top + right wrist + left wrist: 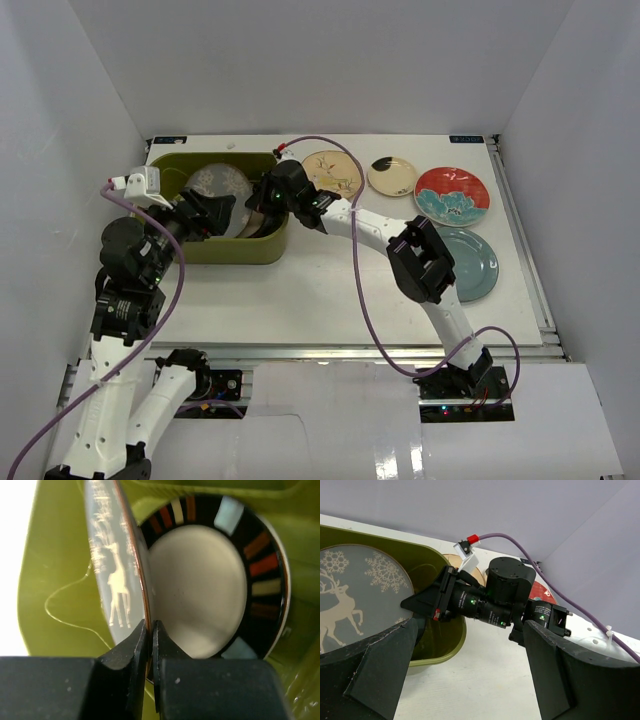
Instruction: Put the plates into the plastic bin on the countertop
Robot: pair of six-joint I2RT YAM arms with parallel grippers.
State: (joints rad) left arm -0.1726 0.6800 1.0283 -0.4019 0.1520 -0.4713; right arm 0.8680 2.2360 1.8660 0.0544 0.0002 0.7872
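Deer plate [112,580] stands edgewise in bin [50,555], right claw [150,626] gripping it, left claw [472,645] released.

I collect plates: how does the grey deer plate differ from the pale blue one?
The deer plate stands on edge in the bin, pinched by the right gripper; the blue plate lies flat on the table, untouched. The deer plate is patterned, the blue plate plain. Both are round.
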